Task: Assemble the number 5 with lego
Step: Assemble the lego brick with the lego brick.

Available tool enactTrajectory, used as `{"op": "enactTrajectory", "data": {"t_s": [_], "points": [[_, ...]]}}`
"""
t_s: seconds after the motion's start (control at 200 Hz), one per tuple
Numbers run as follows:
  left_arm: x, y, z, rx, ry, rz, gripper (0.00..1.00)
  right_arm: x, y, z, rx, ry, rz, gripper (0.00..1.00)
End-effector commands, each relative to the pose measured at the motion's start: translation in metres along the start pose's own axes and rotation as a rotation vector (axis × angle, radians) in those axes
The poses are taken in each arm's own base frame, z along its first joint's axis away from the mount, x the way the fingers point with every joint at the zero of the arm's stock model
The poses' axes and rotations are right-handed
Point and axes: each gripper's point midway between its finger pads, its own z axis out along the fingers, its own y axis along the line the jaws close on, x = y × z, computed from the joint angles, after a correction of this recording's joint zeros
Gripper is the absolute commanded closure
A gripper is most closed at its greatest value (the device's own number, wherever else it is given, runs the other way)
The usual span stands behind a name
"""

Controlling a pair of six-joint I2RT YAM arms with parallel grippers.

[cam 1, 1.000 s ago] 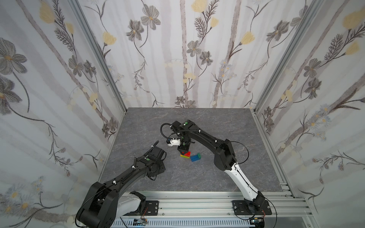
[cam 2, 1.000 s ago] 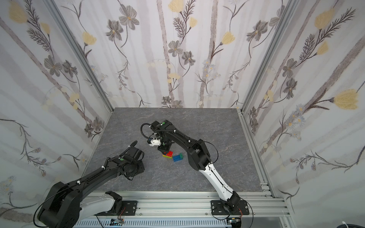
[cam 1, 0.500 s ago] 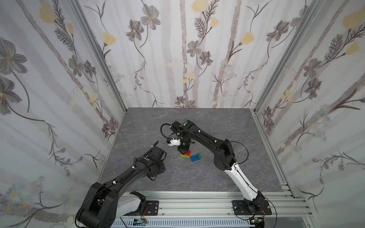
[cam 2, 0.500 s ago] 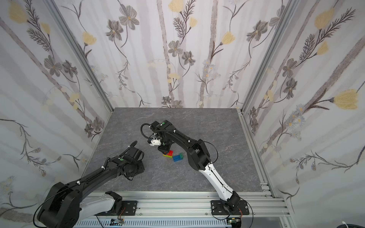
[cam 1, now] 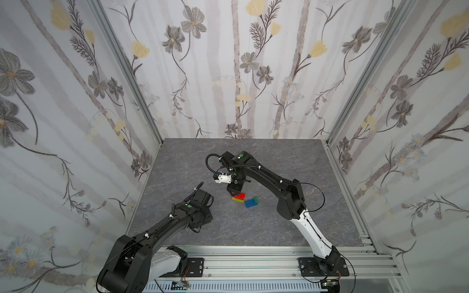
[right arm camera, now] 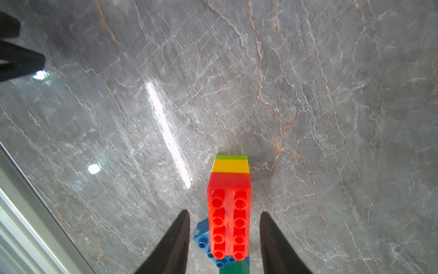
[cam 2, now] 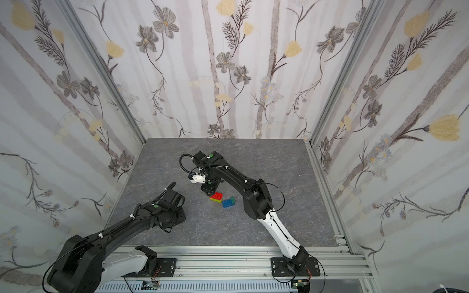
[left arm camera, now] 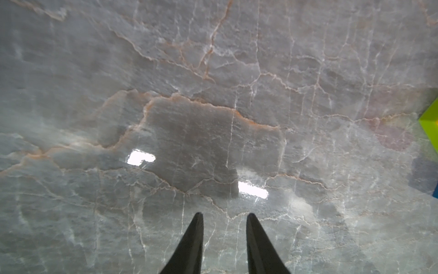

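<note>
Closest to the camera ran a metal rail, well away from the red brick. A little farther in, the left gripper hung over the bare table. It was off to one side of the red brick and not close to it. Its two black fingers had a small gap between them. Nothing was in that gap, so it held nothing.

Next came the blue brick. It sat on the table just beside the red brick, on the side nearer the rail. I could not tell if the two touched. A dark-green brick touched the blue one, on the end away from the red brick.

The red brick lay flat with its bumps up. Under it was a yellow brick, and under that a lime-green brick. All three were stuck in one pile on the table. The blue and dark-green pair was not on that pile.

The right gripper hung right over the red brick. Its fingers stood open, one on each side of the red brick. There was a little space between each finger and the brick. It had hold of nothing.

Farthest from the red brick stood the flower wall.
</note>
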Motion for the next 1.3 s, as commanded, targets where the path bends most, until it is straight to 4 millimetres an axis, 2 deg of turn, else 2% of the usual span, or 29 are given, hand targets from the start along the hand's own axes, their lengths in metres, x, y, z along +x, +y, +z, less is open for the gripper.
{"op": "enactTrajectory", "data": {"t_s": [0.0,0.23,0.47,0.58,0.684,0.879,1.174,1.294], "points": [[0.000,0.001,0.000,0.000,-0.006,-0.012,0.68,-0.001,0.005,0.005,-0.032,0.001,0.026,0.54],[0.000,0.003,-0.001,-0.005,-0.010,-0.013,0.69,0.004,-0.001,0.015,-0.007,0.036,0.040,0.54],[-0.001,0.002,0.001,-0.011,-0.007,-0.008,0.70,0.003,0.005,0.021,-0.045,0.034,0.047,0.65],[-0.001,0.003,0.002,-0.015,-0.003,-0.009,0.69,0.005,0.005,0.026,-0.052,0.045,0.051,0.67],[-0.001,0.002,0.003,-0.015,-0.005,-0.006,0.70,0.005,0.004,0.028,-0.048,0.049,0.050,0.75],[-0.001,0.003,0.003,-0.021,-0.002,-0.005,0.70,0.010,0.004,0.036,-0.047,0.075,0.051,0.82],[-0.002,0.003,0.004,-0.028,-0.003,-0.001,0.70,0.016,0.002,0.048,-0.031,0.115,0.050,0.88],[-0.003,0.003,0.004,-0.030,-0.004,-0.001,0.71,0.013,0.002,0.043,-0.028,0.100,0.054,0.87]]}}
